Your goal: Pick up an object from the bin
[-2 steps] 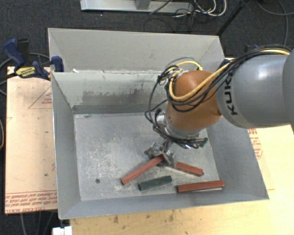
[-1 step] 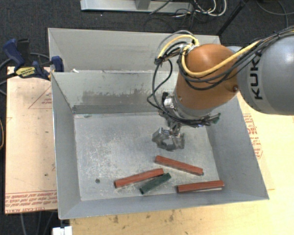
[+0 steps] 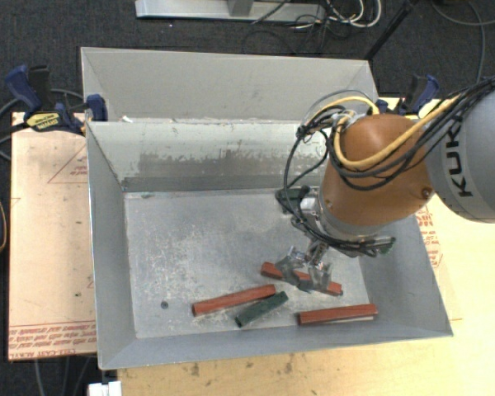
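My gripper point(image 3: 307, 272) is low in the bin's front right part, right on top of a reddish-brown flat stick point(image 3: 274, 271) that runs from its left end out to a second visible end at the right. The fingers straddle the stick's middle, which they hide. A longer reddish-brown stick point(image 3: 233, 300) lies to the front left, a dark green stick point(image 3: 261, 309) beside it, and another reddish-brown stick point(image 3: 337, 313) lies in front of the gripper near the bin's front wall.
The orange cover and looped cables on the wrist hang over the bin's right side. The arm comes in from the right. The bin's sloped walls close in near the sticks at front and right.
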Robot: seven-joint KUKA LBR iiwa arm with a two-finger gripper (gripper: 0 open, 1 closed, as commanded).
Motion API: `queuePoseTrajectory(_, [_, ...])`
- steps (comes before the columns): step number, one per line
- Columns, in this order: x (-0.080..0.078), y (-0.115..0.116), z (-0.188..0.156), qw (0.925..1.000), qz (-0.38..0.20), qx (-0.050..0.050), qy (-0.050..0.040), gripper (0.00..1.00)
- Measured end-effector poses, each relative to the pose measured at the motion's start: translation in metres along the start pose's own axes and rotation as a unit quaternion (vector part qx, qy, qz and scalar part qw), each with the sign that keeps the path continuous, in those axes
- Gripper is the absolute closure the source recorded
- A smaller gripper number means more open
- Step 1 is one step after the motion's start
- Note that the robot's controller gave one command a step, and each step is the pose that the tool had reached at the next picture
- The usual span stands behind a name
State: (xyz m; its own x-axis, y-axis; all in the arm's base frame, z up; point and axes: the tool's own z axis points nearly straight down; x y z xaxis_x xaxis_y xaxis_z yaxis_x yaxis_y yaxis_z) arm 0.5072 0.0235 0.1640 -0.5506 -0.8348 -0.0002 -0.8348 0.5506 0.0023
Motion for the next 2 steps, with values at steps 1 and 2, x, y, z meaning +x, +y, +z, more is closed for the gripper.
queuePoseTrajectory(1, [-0.001, -0.001, 0.000, 1.0000, 0.001, 0.000, -0.0007, 0.00])
queuePoseTrajectory(2, [-0.023, 0.017, 0.024, 0.9972, 0.074, 0.000, -0.0006, 0.00])
